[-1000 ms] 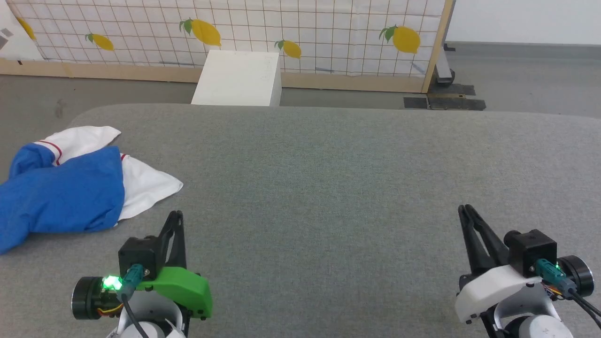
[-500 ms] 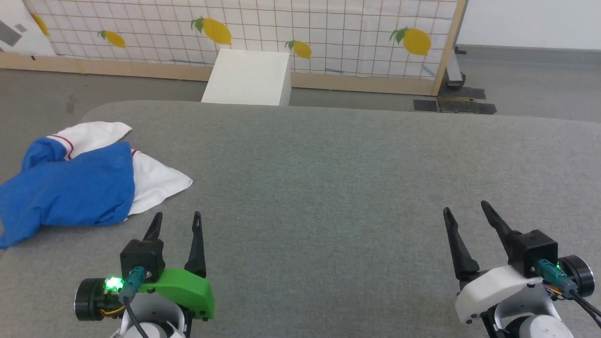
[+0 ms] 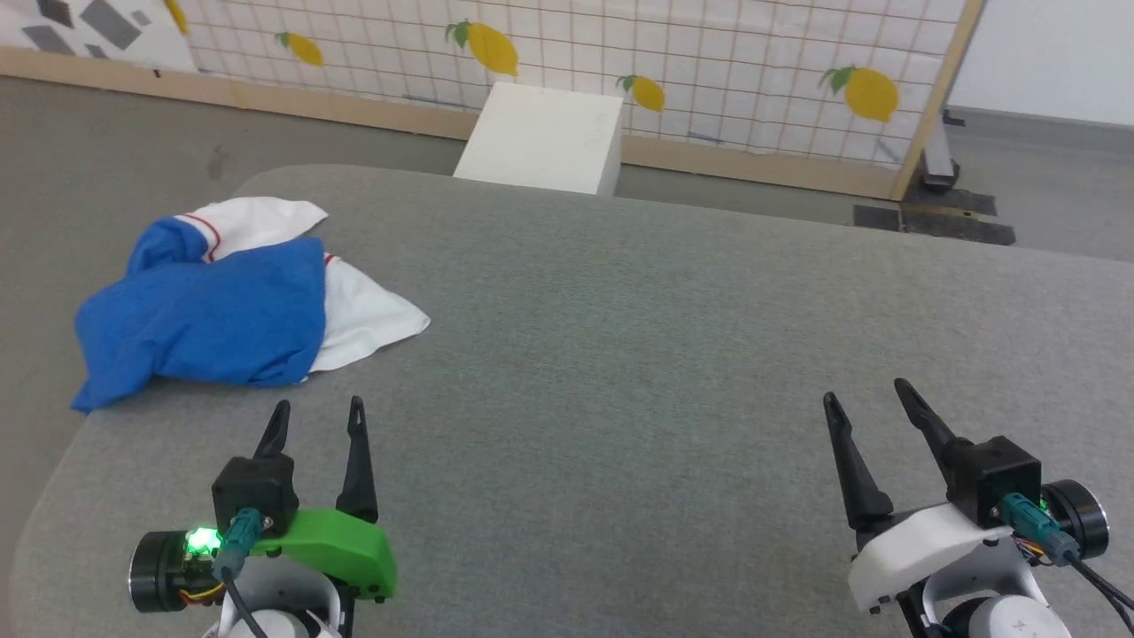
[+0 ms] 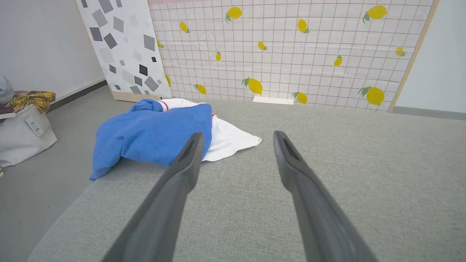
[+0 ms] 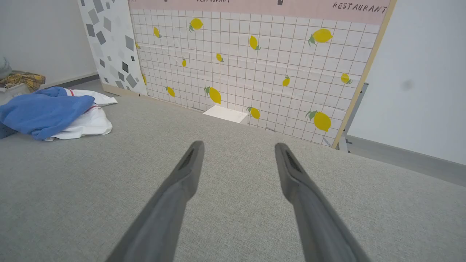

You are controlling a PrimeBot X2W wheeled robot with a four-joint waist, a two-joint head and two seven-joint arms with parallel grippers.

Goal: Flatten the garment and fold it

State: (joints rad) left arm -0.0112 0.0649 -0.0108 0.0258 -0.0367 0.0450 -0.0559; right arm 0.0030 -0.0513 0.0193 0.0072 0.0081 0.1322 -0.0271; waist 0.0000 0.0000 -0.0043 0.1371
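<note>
Shirt (image 3: 204, 319) lies bunched at far-left corner of grey surface (image 3: 620, 354), blue part on top, white w/ red stripe showing behind & to its right. Left claw (image 3: 319, 409) near it, not touching, fingers apart, empty. Right claw (image 3: 864, 390) well apart on other side, also spread, nothing in it.

The left gripper (image 3: 317, 409) is at the lower left of the head view. Its two dark fingers (image 3: 358, 461) point up and stand apart from each other. Its wrist carries a green cover (image 3: 341, 548), and a small green light (image 3: 202, 538) is lit beside it. The right gripper (image 3: 864, 394) is at the lower right, with a white cover (image 3: 904, 542) on its wrist. Its fingers are also spread and lean a little to the left. In both wrist views the fingers stand wide apart.
</note>
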